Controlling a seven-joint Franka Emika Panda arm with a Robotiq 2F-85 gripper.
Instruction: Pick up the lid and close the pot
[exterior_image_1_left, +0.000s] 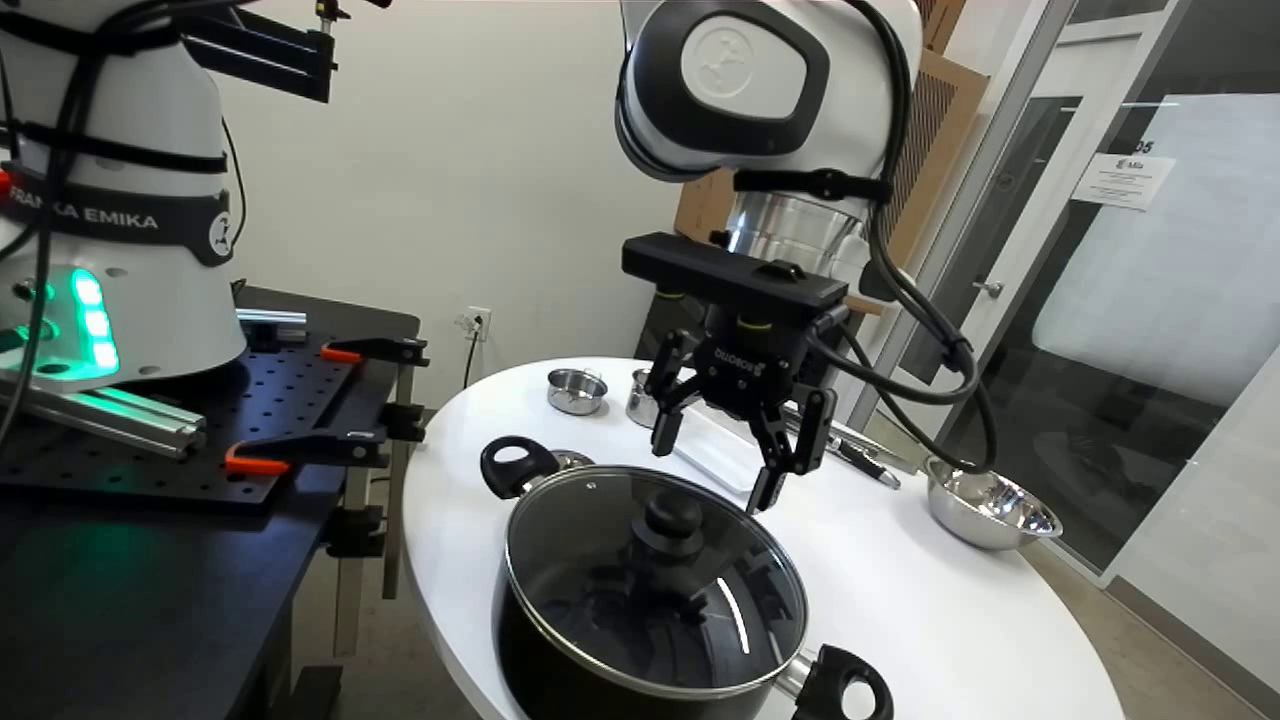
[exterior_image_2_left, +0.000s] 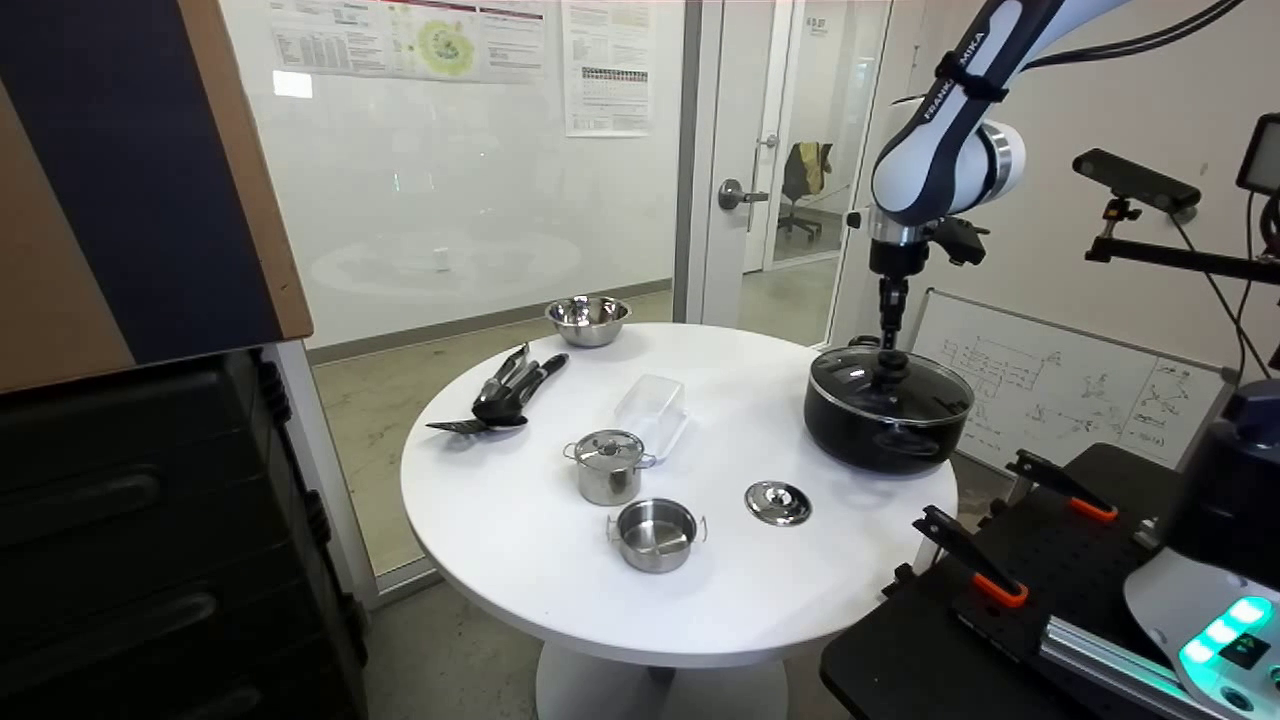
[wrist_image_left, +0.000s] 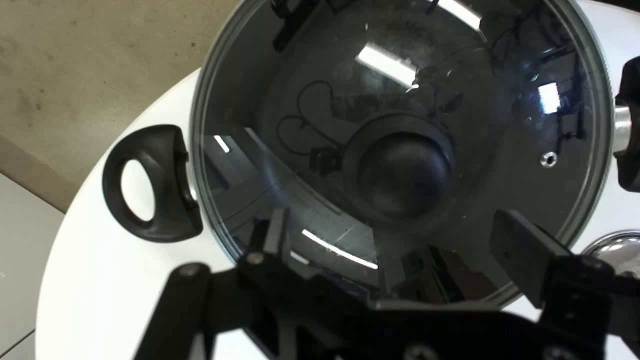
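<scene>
Lid (exterior_image_1_left: 652, 590) found resting on the pot (exterior_image_2_left: 850, 435), covering its mouth, both below the fingers (exterior_image_1_left: 667, 430) in both exterior views, with the dark knob (wrist_image_left: 404, 175) just ahead of the gap between the tips in the wrist view. Fingers stand wide apart and have hold of nothing; whether either tip touches the lid cannot be told. Also recorded on the counter (exterior_image_2_left: 730, 595): a small metal cover (exterior_image_2_left: 778, 504) to one side of the fingers and, farther from them, two small steel pots (exterior_image_2_left: 609, 482), kitchen tools (exterior_image_2_left: 502, 405) and a steel bowl (exterior_image_2_left: 588, 333).
</scene>
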